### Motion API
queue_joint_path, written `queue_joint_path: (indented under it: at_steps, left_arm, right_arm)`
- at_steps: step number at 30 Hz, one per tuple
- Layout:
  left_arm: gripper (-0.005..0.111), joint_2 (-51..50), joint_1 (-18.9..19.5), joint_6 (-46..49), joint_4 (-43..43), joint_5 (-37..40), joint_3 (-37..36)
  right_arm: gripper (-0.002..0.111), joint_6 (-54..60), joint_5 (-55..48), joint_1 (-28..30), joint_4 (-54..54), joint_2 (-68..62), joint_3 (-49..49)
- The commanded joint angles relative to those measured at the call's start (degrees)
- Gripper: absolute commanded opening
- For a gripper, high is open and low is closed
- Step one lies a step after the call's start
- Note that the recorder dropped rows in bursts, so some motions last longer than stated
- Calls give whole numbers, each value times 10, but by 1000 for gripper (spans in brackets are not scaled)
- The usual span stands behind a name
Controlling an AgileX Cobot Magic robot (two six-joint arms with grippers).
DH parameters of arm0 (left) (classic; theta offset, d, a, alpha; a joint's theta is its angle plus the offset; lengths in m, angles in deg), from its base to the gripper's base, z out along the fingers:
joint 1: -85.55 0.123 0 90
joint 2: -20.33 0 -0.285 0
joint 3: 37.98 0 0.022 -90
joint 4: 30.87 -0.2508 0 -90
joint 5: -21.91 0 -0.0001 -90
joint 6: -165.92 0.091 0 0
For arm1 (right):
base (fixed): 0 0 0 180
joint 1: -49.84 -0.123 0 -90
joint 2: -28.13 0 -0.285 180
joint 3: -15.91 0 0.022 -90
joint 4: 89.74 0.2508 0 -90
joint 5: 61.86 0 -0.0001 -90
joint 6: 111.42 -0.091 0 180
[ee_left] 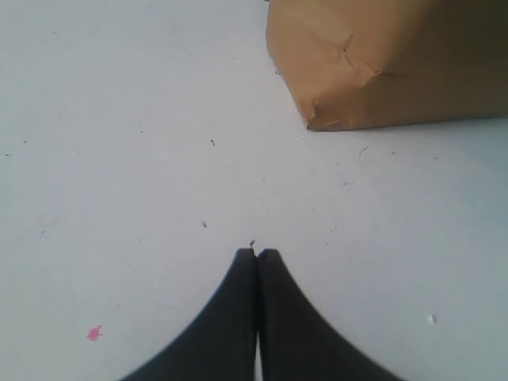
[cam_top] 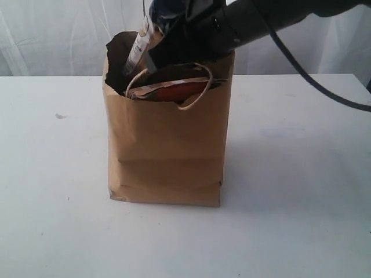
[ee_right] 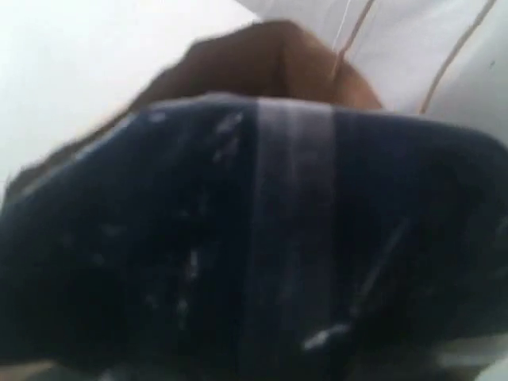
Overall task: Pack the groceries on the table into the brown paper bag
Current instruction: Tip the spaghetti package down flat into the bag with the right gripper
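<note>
Evidently left gripper (ee_left: 255,254) is closed, empty, near bag (ee_left: 381,63) corner; right gripper (cam_top: 167,57) at rim: cannot tell.

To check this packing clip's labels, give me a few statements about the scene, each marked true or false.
1. The brown paper bag stands upright on the white table. True.
2. The left tool is wide open. False: it is shut, its fingers pressed together over bare table near a bottom corner of the bag.
3. The spaghetti packet lies flat on the table beside the bag. False: it leans tilted out of the bag's mouth, lower end inside.
4. A brown-orange pouch shows in the bag's opening. True.
</note>
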Motion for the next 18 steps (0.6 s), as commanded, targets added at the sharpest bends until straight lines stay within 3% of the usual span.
queue_joint_path:
  at_steps: [1,5,12,18]
  left_arm:
    - [0,5,3,-1,-1,2,-1]
    - [0,5,3,-1,-1,2,-1]
    - [0,5,3,-1,-1,2,-1]
    - [0,5,3,-1,-1,2,-1]
  right_arm:
    - [0,19,-90,5,-11,-10,13]
    - [4,28,-108,5,-11,-2,13]
    - [35,28,-99,5,-15,15,13]
    - [46,27,-104,5,-19,20,13]
